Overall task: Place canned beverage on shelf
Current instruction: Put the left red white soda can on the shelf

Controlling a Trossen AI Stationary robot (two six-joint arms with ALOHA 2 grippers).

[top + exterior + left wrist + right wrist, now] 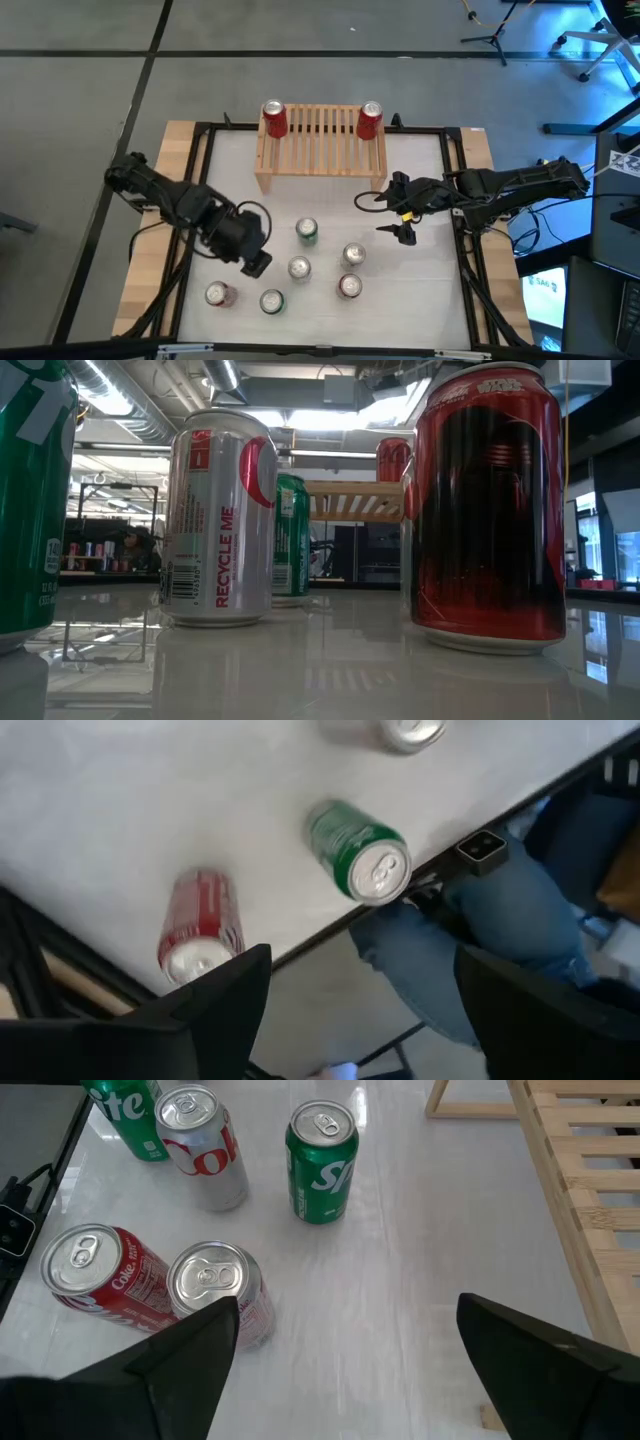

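Observation:
The light-wood shelf (320,142) stands at the table's far side with a red can on each end of its slats (274,118) (369,120). Several cans stand upright on the white table in front of it, among them a green one (307,231) and a silver one (299,268). My left gripper (256,263) hovers open over the table's left part, pointing steeply down; its wrist view shows a red can (198,925) and a green can (358,852) below it. My right gripper (384,215) hangs open above the table's right part, beside the shelf's right leg, holding nothing.
A black frame (196,190) borders the table. A person's leg in jeans (480,935) shows past the near table edge. In the low view a red-and-black can (488,510) and a silver can (218,520) stand close to the camera. Bare tabletop (420,1250) lies between the cans and the shelf.

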